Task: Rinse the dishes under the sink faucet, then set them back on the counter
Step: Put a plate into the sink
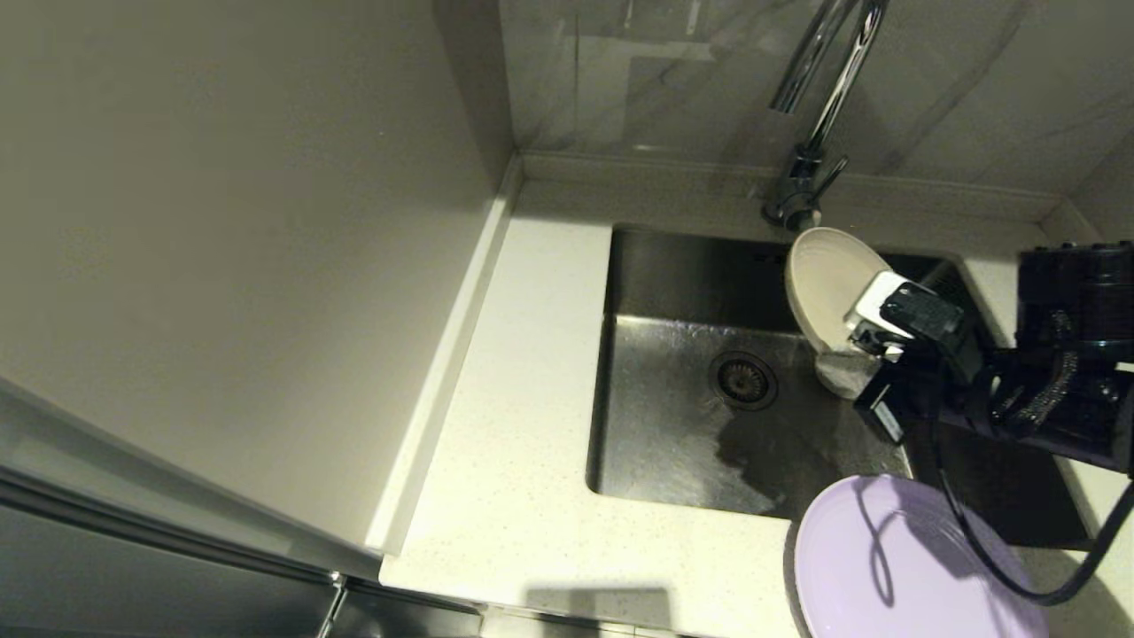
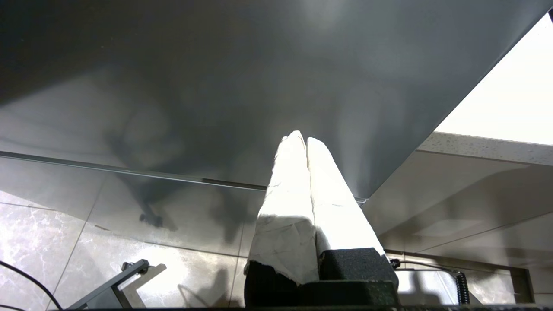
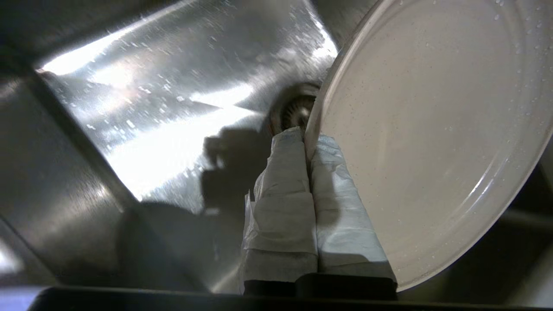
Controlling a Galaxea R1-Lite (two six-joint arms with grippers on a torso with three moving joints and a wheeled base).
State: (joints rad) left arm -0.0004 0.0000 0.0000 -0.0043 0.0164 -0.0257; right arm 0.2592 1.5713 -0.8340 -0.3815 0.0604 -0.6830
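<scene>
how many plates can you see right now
2. The cream-beige plate is held on edge over the sink by the right gripper; the lilac plate lies on the counter. Others may be out of view.

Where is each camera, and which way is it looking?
Head view: up high, looking down at the sink, faucet and lilac plate; the right arm shows.
Left wrist view: behind the shut left gripper, facing a dark cabinet panel beside the counter.
Right wrist view: behind the right gripper, pinching the cream plate over the sink.
Head and right wrist views share that plate.
</scene>
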